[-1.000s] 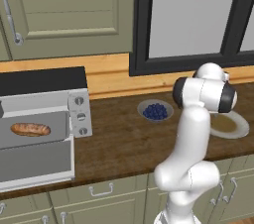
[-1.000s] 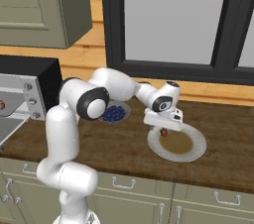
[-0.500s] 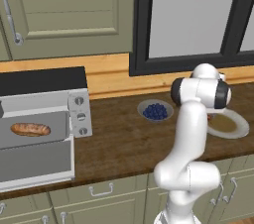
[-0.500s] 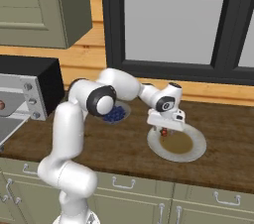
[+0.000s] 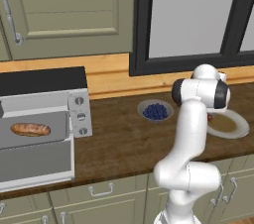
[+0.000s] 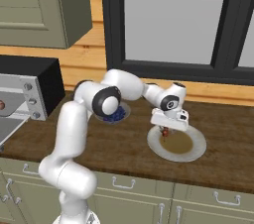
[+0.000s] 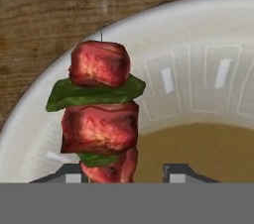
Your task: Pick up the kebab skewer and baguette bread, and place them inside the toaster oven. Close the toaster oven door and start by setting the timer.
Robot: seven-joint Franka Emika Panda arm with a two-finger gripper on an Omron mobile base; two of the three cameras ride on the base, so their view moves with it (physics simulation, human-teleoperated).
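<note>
From the left base view I see the baguette (image 5: 31, 129) already lying inside the oven (image 5: 44, 119), whose door (image 5: 34, 161) hangs open toward me; the blueberries (image 5: 155, 111) sit in their bowl mid-table (image 5: 119, 139), and my arm blocks the left part of the plate (image 5: 233, 128) on the right. From the right base view my end effector (image 6: 165, 132) is down over the far-left rim of the plate, touching or just above it, with a dark red bit of the skewer (image 6: 164, 133) showing right beneath it. In the hand view the skewer (image 7: 99, 119) runs straight away from me, its long axis lined up between the two finger tips, its near end level with them and leaning toward the left one. The jaws look partly drawn in, but I cannot tell whether they are pinching the skewer.
</note>
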